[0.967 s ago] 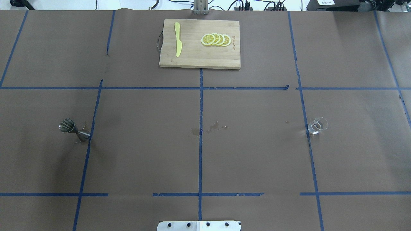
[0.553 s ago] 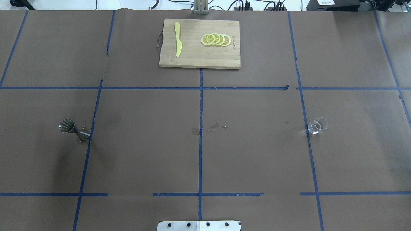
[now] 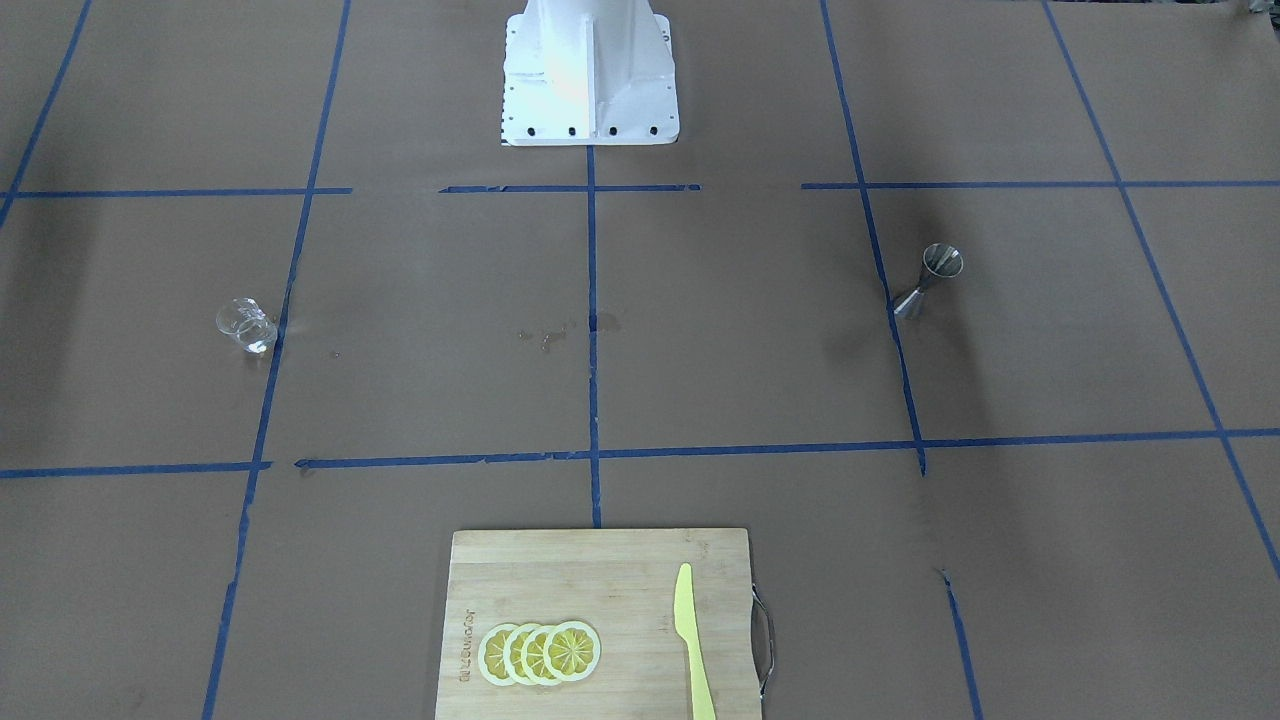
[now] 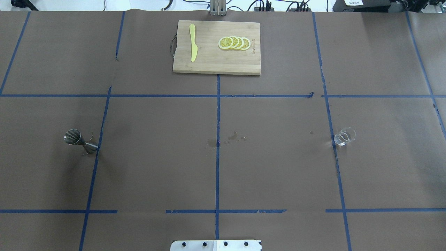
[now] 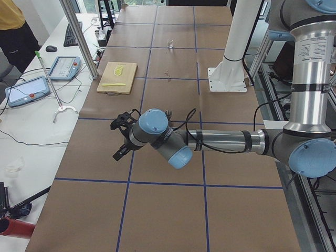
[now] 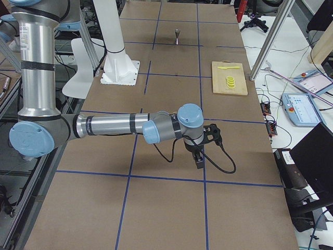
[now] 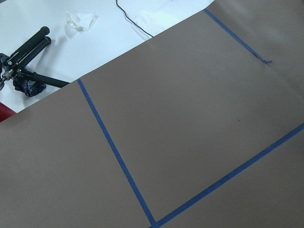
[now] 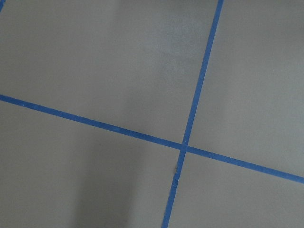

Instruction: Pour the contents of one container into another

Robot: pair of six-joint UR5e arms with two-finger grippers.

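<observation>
The clear glass cup (image 4: 344, 136) stands upright on the brown paper at the right of the overhead view, and it also shows as the cup (image 3: 246, 326) in the front-facing view. The steel hourglass jigger (image 4: 79, 141) stands at the left, on a blue tape line. Neither arm appears in the overhead or front views. My left gripper (image 5: 119, 149) hovers over the table's near end in the left side view, far from the jigger. My right gripper (image 6: 200, 157) hangs over the opposite end, far from the cup. I cannot tell whether either is open or shut.
A wooden cutting board (image 4: 216, 59) lies at the far middle, with a yellow knife (image 4: 192, 43) and several lemon slices (image 4: 234, 43) on it. Small wet stains (image 4: 230, 137) mark the paper at the centre. The white robot base (image 3: 588, 70) stands at the near edge.
</observation>
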